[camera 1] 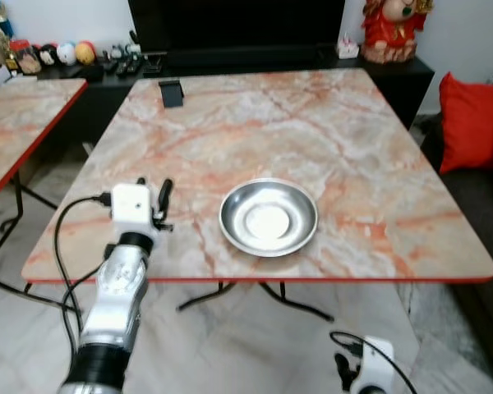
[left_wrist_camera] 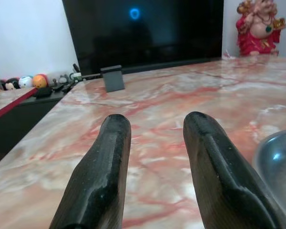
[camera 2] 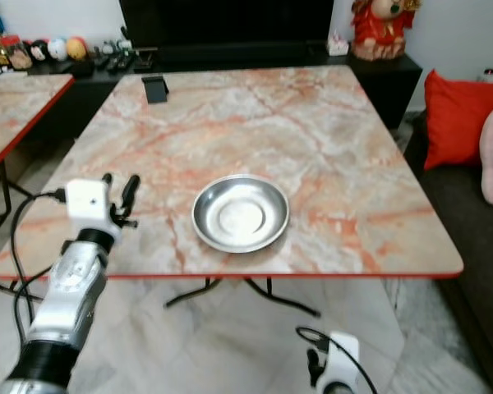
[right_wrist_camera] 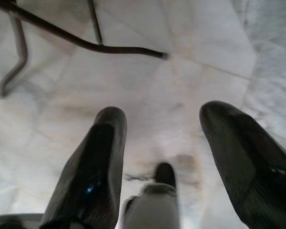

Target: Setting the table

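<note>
- Left eye view: a shiny metal bowl [camera 1: 268,217] sits on the marble table [camera 1: 312,131], close to the near edge. The left gripper [camera 1: 154,199] is up over the table's near left part, beside the bowl but not touching it. Its two black fingers stand a little apart, with nothing between them. A small dark block [camera 1: 171,93] stands at the far side of the table. A red cushion [camera 1: 470,121] lies on the right. The right gripper [camera 1: 345,373] hangs in front of the table.
- Right eye view: the same scene. A red statue [camera 2: 383,29] stands on the dark cabinet [camera 2: 370,70] behind the table. Small toys [camera 2: 41,51] sit on that cabinet, far left.
- Left wrist view: the two fingers [left_wrist_camera: 100,179] point across the table top. They are parted and hold nothing. The rim of the bowl shows just beside one finger. A big black screen [left_wrist_camera: 143,31] is at the back.
- Right wrist view: the right gripper's fingers [right_wrist_camera: 93,167] are wide apart and hold nothing. They point down at the pale floor [right_wrist_camera: 205,43]. A dark table leg [right_wrist_camera: 86,44] rests on the floor.
</note>
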### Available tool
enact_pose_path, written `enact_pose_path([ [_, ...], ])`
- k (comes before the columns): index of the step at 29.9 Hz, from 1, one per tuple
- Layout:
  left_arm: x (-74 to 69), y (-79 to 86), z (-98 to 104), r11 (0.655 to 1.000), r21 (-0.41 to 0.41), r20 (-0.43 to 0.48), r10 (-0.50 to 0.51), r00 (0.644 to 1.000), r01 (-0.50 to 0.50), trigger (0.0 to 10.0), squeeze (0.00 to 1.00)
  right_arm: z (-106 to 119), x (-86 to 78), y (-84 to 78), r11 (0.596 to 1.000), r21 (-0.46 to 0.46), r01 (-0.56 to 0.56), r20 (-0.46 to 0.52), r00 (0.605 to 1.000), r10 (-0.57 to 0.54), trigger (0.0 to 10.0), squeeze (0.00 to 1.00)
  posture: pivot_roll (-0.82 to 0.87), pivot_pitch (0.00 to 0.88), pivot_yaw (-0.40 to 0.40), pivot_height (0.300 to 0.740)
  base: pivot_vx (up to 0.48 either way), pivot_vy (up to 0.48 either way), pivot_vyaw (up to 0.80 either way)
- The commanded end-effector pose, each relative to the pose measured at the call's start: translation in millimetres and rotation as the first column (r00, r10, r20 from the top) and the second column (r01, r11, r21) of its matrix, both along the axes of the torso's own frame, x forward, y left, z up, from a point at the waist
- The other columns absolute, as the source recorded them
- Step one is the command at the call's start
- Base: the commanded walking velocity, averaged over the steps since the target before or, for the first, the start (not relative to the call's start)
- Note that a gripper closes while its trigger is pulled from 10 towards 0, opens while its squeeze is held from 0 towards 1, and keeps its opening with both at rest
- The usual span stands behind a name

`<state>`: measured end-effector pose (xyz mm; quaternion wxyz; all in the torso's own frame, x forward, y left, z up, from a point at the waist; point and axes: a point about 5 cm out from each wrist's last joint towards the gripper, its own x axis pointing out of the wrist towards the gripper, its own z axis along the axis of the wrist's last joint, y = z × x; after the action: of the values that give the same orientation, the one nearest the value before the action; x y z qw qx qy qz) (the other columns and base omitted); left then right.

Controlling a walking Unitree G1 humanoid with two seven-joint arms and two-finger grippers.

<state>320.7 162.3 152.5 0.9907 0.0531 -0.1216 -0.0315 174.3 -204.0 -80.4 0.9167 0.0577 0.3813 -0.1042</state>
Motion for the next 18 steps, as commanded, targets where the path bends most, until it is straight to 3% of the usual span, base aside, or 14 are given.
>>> enact_pose_path([
  [1, -1.1, 12.4, 5.7, 0.999, 0.010, 0.017, 0.039, 0.999, -0.039, 10.0, 0.00, -0.1, 2.9, 7.9, 1.000, 0.017, -0.012, 0.002, 1.000, 0.012, 10.0, 0.00, 0.03, 0.000, 0.025, 0.724, 0.000, 0.285, 0.00],
  [11, -2.6, 14.7, 6.4, 0.999, 0.019, 0.020, 0.048, 0.999, -0.048, 10.0, 0.00, 1.0, 4.8, 12.3, 0.999, 0.021, -0.028, 0.023, 0.999, 0.028, 10.0, 0.00, 0.04, 0.000, 0.022, 0.724, 0.000, 0.282, 0.66],
  [18, -2.4, 14.8, 7.2, 0.999, 0.021, 0.022, 0.049, 0.999, -0.049, 10.0, 0.00, 1.6, 6.2, 12.7, 0.999, 0.029, -0.012, 0.028, 1.000, 0.011, 10.0, 0.00, 0.04, 0.000, 0.024, 0.724, 0.000, 0.273, 0.00],
])
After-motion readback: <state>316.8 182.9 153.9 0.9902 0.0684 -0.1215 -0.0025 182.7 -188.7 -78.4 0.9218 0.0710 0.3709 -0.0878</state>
